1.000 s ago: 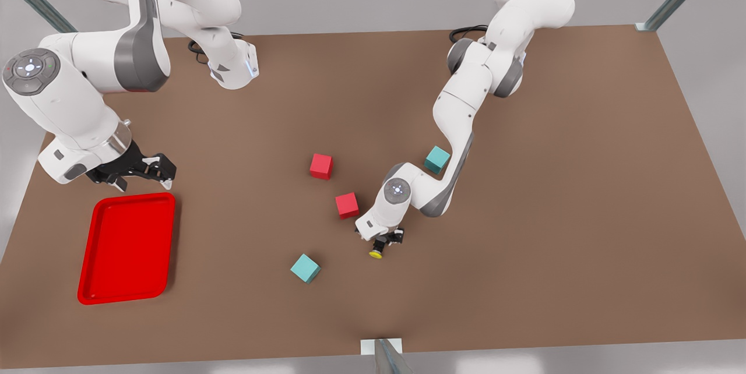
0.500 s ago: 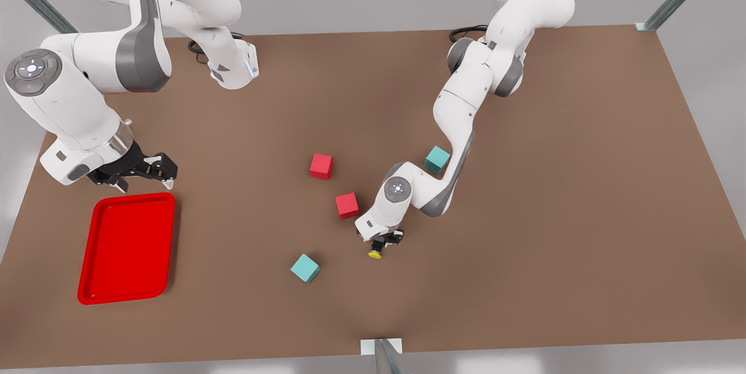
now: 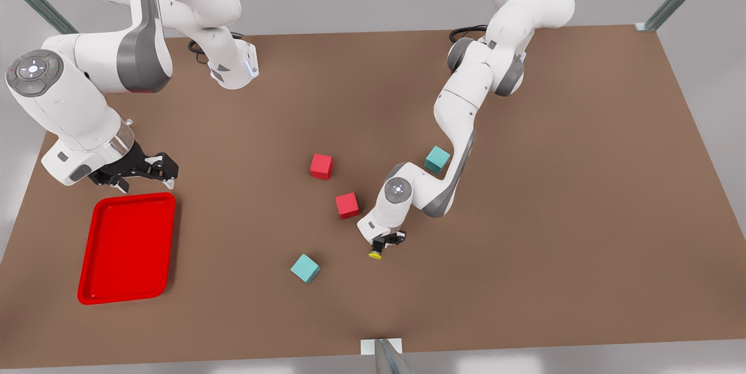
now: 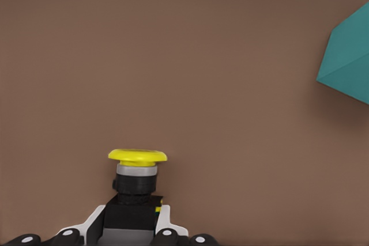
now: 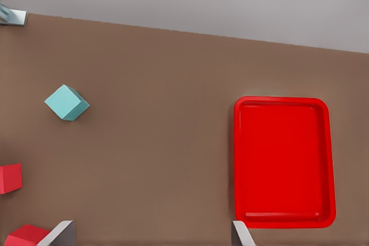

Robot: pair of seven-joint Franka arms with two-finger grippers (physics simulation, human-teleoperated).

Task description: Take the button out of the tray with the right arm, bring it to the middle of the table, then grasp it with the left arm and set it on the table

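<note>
Since the earlier frame the left gripper [image 3: 384, 244] has sunk slightly, jaws clamped on the button [image 3: 375, 255]; it should touch the table [image 3: 583, 199] upright before release. The right gripper [image 3: 143, 169] waits near the tray [image 3: 87, 257], jaws wide.

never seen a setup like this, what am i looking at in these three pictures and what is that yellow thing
These are simulator renders of two white robot arms working over a brown table. The wide picture comes from a camera looking down on the scene; the other two come from cameras on each arm's wrist.

The yellow thing is a small push-button with a yellow cap on a black-grey body. The left claw, at the middle of the table, is shut on it; the left wrist view shows the button close up, low over the table.

The right claw waits, open, beside the far end of a red tray, which its wrist camera looks down on. The tray has nothing in it.

Two red cubes and two teal cubes lie on the table.
</note>
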